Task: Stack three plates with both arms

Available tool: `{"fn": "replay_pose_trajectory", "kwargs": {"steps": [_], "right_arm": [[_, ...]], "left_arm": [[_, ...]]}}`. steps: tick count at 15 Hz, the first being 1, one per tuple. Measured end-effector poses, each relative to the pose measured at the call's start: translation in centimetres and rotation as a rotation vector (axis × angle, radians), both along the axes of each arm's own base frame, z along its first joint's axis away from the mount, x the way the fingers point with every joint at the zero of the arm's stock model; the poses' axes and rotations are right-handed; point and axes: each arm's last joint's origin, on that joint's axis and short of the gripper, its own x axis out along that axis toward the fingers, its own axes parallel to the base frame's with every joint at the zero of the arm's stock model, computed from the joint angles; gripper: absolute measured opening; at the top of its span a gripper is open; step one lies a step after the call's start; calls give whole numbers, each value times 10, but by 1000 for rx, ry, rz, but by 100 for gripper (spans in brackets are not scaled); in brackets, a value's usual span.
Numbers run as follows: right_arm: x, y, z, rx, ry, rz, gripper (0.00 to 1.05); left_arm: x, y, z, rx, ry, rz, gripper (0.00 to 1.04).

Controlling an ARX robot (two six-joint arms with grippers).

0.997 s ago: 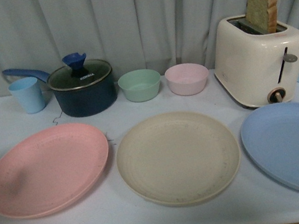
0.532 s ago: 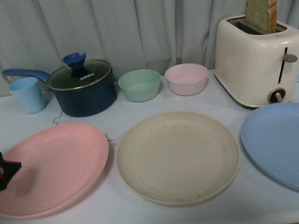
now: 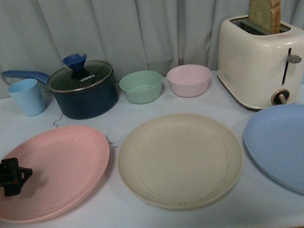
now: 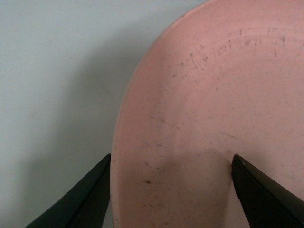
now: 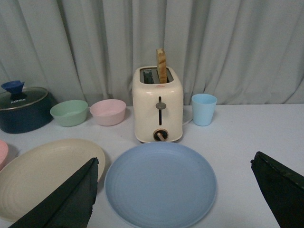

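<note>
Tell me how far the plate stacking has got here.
Nothing is stacked yet: the pink plate, beige plate and blue plate lie side by side on the table. In hand: the left gripper, open, straddles the pink plate's outer rim. The right gripper is open, empty, facing the blue plate. Left: all lifting and stacking.

Word "KONKA", white capitals, on glass lid (image 3: 81, 78) of dark pot (image 3: 86, 99), just in front of blue knob (image 3: 75, 61). Same word on lid in right wrist view, smaller, just legible. Faint reddish mark on toaster (image 3: 263, 64) top edge, right of pot: too small to read.
</note>
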Motion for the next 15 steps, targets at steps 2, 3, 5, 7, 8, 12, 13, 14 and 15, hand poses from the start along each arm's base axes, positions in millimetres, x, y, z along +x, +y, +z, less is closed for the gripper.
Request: {"fn": "replay_pose_trajectory", "kwargs": {"steps": [2,3,5,7,8,12,13,14,15], "right_arm": [[0,0,0,0,0,0,98],[0,0,0,0,0,0,98],[0,0,0,0,0,0,98],[0,0,0,0,0,0,98],[0,0,0,0,0,0,98],[0,0,0,0,0,0,98],[0,0,0,0,0,0,98],[0,0,0,0,0,0,98],[0,0,0,0,0,0,98]], "left_arm": [[3,5,0,24,-10,24,46],[3,8,0,27,-16,33,34],[3,12,3,21,-22,44,14],[3,14,15,2,-38,61,4],[4,13,19,5,-45,64,3],[-4,19,35,-6,-33,102,3],[-8,25,44,-16,-46,112,3],[-14,36,63,-12,-74,140,3],[-19,45,80,-3,-114,159,3]]}}
